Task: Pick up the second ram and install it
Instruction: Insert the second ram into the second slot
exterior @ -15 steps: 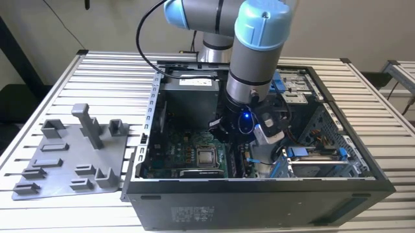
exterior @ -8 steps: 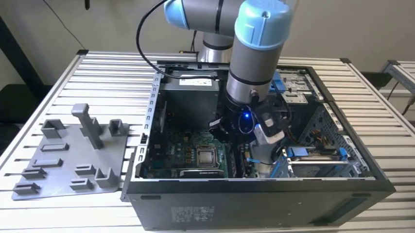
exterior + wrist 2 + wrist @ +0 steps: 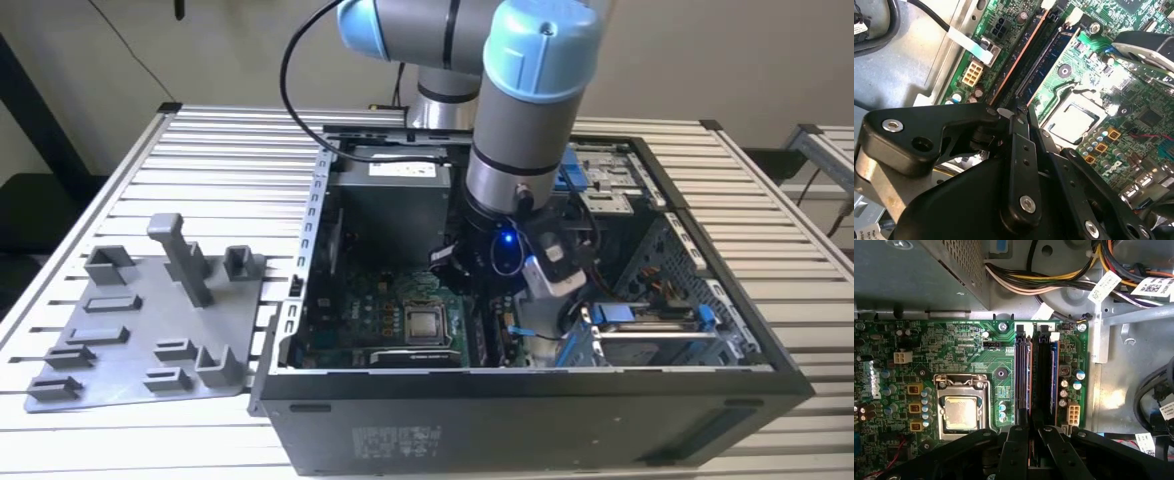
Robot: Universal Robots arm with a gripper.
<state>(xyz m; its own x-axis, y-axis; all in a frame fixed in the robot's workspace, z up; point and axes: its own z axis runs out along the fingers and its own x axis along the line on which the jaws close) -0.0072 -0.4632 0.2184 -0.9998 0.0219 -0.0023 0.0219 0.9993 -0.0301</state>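
Note:
My gripper [image 3: 1034, 429] [image 3: 1021, 111] is down inside the computer case [image 3: 534, 410], over the near end of the memory slots on the green motherboard [image 3: 954, 350]. Its fingers are pinched together on a thin dark stick, the second ram [image 3: 1044, 385] [image 3: 1030, 70]. The stick runs from the fingertips along the slot with the blue edge. I cannot tell how deep it sits in that slot. In the neighbouring slot stands another stick with an orange edge [image 3: 1022, 385]. In the exterior view the gripper [image 3: 497, 305] hangs under the arm's wrist, low over the board.
The processor in its socket [image 3: 960, 412] lies beside the slots. The power supply [image 3: 919, 270] and its cable bundle [image 3: 1054, 280] are beyond them. Blue drive clips [image 3: 641, 315] sit at the case's side. A grey parts holder [image 3: 147, 320] stands on the slatted table at the exterior view's left.

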